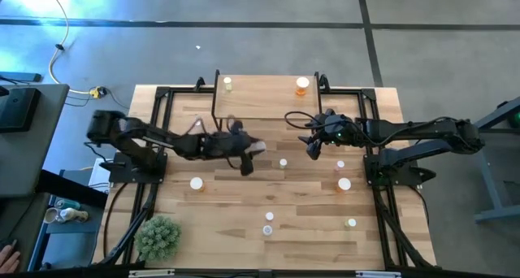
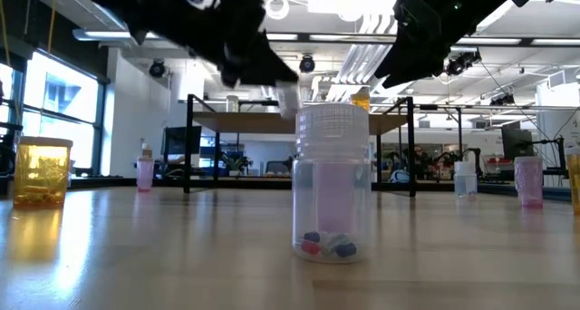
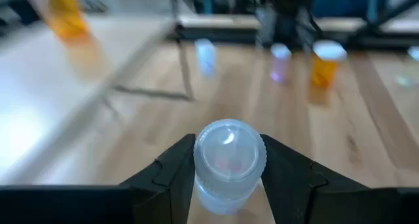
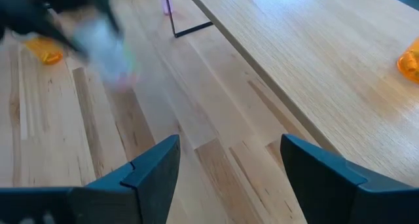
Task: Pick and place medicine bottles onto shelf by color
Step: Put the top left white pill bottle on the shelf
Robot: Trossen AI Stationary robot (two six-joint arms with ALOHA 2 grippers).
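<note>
Left fingers (image 3: 169, 175) pinch a pale bottle (image 3: 228, 165) by its body just under the white cap, one finger on each side, cap toward the wrist camera. Grip looks centred, but the hold is on a smooth round wall, so the bottle could rotate or slide out if the arm swings fast; the blur in the wrist view suggests it is moving. In the high view the left gripper (image 1: 248, 152) carries the bottle above the tabletop (image 1: 244, 205), just in front of the shelf (image 1: 264, 99). Shelf already bears a yellow-green bottle (image 1: 228, 84) at its left end and an orange bottle (image 1: 302, 84) at its right. Risk: setting the pale one against either would break the colour sorting, and a low approach could catch the shelf edge. Right gripper (image 1: 313, 144) hangs close by over the tabletop, fingers (image 4: 147, 168) spread and empty. Risk: the two arms are near each other at the shelf front and could collide. A clear bottle (image 2: 332, 183) stands in the foreground of the low view, apart from both arms.
</note>
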